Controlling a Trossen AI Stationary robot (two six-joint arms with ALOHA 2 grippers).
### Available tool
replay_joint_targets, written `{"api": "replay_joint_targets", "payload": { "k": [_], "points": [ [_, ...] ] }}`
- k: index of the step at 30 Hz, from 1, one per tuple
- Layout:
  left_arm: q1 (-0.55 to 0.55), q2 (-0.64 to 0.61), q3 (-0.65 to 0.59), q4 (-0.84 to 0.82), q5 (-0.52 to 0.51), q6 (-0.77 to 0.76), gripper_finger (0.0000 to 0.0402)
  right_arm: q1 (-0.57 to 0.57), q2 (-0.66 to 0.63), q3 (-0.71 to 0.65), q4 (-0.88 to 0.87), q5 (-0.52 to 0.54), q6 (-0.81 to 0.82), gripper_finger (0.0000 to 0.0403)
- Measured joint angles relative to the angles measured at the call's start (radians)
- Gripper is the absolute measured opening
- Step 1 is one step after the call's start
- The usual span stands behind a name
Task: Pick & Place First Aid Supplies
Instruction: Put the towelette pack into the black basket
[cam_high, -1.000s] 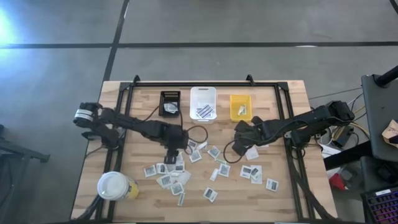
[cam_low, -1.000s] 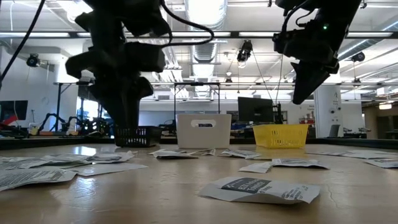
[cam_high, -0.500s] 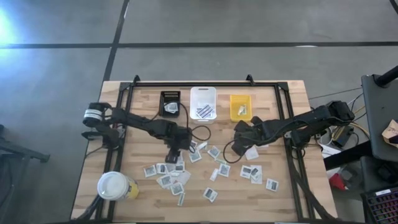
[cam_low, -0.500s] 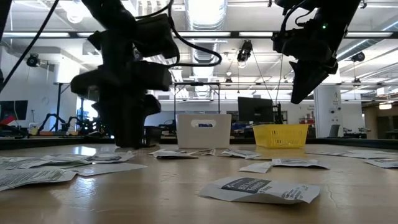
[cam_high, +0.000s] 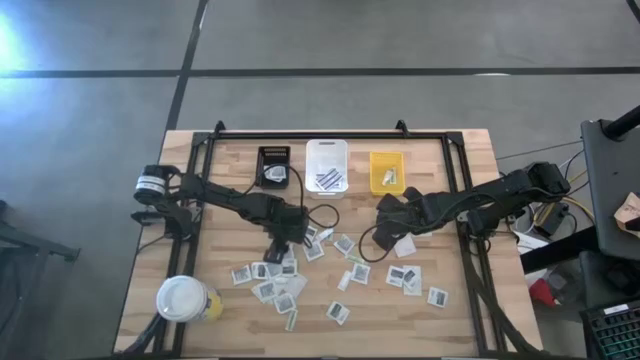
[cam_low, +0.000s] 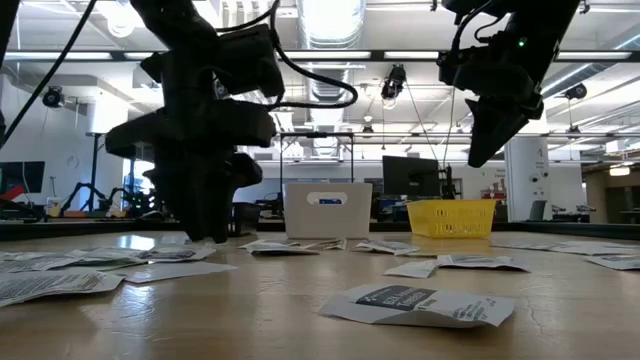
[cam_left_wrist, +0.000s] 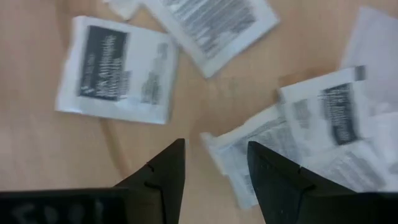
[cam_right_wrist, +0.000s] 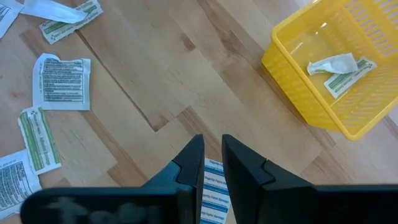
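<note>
Several first aid packets (cam_high: 345, 262) lie flat and scattered on the wooden table, white squares with dark print and narrow green strips. My left gripper (cam_high: 283, 247) is open and low over the left cluster. In its wrist view one white packet (cam_left_wrist: 249, 155) has its edge between the fingertips, and I cannot tell whether they touch it. My right gripper (cam_high: 385, 222) hangs raised above the table (cam_low: 478, 160), near the yellow bin (cam_right_wrist: 329, 81). It is nearly shut and holds nothing. A blue-printed white packet shows through the narrow gap between its two fingers, which hide most of it. The fingers slant down from the table's right side. The packet lies on the table.
At the table's far edge stand a black bin (cam_high: 273, 166), a white bin (cam_high: 327, 165) holding blue-striped packets, and the yellow bin (cam_high: 387, 172) with a strip inside. A white-lidded cup (cam_high: 185, 298) stands at the near left. A dark frame runs along the table's sides.
My left gripper has come down toward the table and a little toward its near edge, rolling at the wrist, and stays open over the left cluster of packets. It has moved only slowly over the last half second. The packets have not moved.
</note>
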Motion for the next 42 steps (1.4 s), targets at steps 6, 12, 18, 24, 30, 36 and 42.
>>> {"api": "replay_joint_targets", "payload": {
  "k": [6, 12, 18, 24, 30, 36, 42],
  "points": [
    [-0.002, 0.017, -0.023, 0.021, 0.022, -0.002, 0.0165, 0.0, 0.0, -0.001, 0.002, -0.001, 0.001, 0.0052],
    [-0.003, 0.02, -0.021, 0.009, 0.028, -0.009, 0.0165, 0.0, 0.0, -0.002, 0.005, -0.001, 0.002, 0.0052],
    [-0.007, -0.012, 0.004, -0.05, 0.071, 0.009, 0.0165, 0.0, 0.0, -0.003, 0.006, 0.0, 0.001, 0.0052],
    [-0.009, -0.002, 0.008, -0.032, 0.13, 0.023, 0.0165, 0.0, 0.0, -0.004, 0.011, 0.0, 0.001, 0.0052],
    [-0.009, 0.041, 0.007, -0.024, 0.115, 0.091, 0.0165, 0.0, 0.0, -0.004, 0.015, 0.0, 0.0, 0.0052],
    [-0.011, 0.07, 0.011, -0.05, 0.084, 0.16, 0.0165, 0.0, 0.0, -0.004, 0.016, 0.0, 0.0, 0.0052],
    [-0.012, 0.099, -0.001, -0.064, 0.035, 0.179, 0.013, 0.0, 0.0, -0.008, 0.019, 0.0, -0.001, 0.0052]
  ]
}}
